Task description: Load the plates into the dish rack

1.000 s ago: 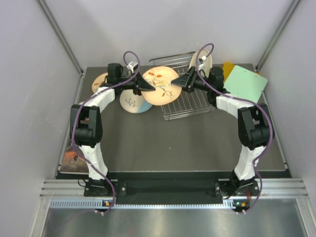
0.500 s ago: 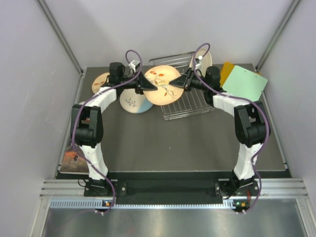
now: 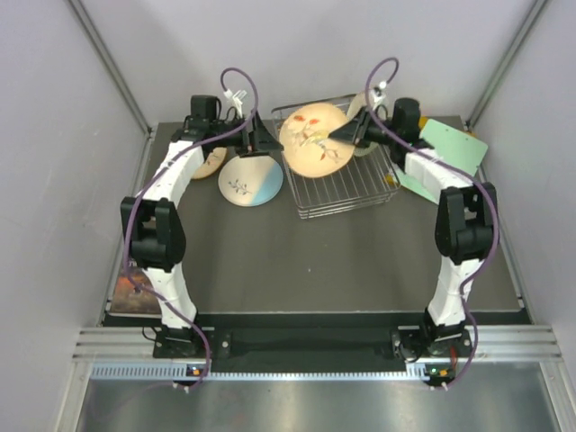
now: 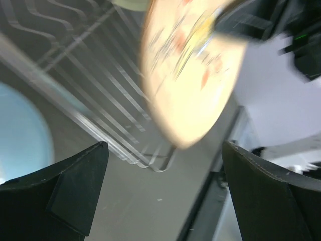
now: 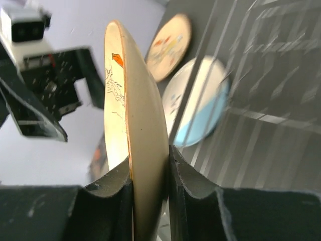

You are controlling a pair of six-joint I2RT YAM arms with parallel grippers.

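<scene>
My right gripper (image 3: 339,135) (image 5: 149,187) is shut on the rim of a tan floral plate (image 3: 313,139) (image 5: 135,125), holding it nearly on edge above the left end of the wire dish rack (image 3: 346,189) (image 4: 95,95). Just beside it to the left, my left gripper (image 3: 262,144) (image 4: 165,193) is open and empty, and the same plate (image 4: 193,75) shows blurred ahead of its fingers. A white-and-light-blue plate (image 3: 251,181) (image 5: 196,103) (image 4: 20,138) lies flat left of the rack. A second tan plate (image 3: 212,162) (image 5: 169,46) lies further left, partly under the left arm. A cream plate (image 3: 364,105) stands at the rack's back.
A light green board (image 3: 450,151) lies right of the rack under the right arm, an orange one (image 3: 392,178) showing at its edge. Grey side walls close in the dark table (image 3: 315,261). A dark picture card (image 3: 135,292) lies at the near left edge.
The left gripper opened, let go of the tan plate and drew back left. The right gripper closed on the plate's rim and carried it back over the rack, tilting it upright.
</scene>
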